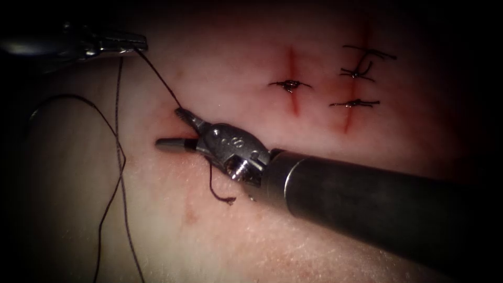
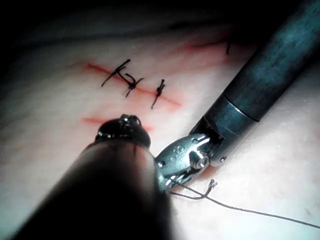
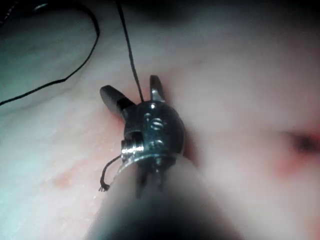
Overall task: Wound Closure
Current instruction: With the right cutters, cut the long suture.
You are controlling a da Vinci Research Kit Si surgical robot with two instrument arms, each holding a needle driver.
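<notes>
At the far left the left pincer [image 1: 137, 43] is gripping the thread [image 1: 157, 74], which is running taut, down and to the right, to the tissue [image 1: 325, 209] at a faint cut. There the right pincer [image 1: 173, 128] is standing wide, its jaws straddling the point where the thread meets the tissue, seemingly holding nothing. A short cut end of thread [image 1: 217, 191] is lying just below it. Further right, two stitched cuts [image 1: 291, 84] are lying close together, side by side.

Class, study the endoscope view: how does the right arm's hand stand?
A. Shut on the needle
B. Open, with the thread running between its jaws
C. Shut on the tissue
B: the right hand has its jaws spread apart, and the taut thread from the left hand runs down between them.
</notes>
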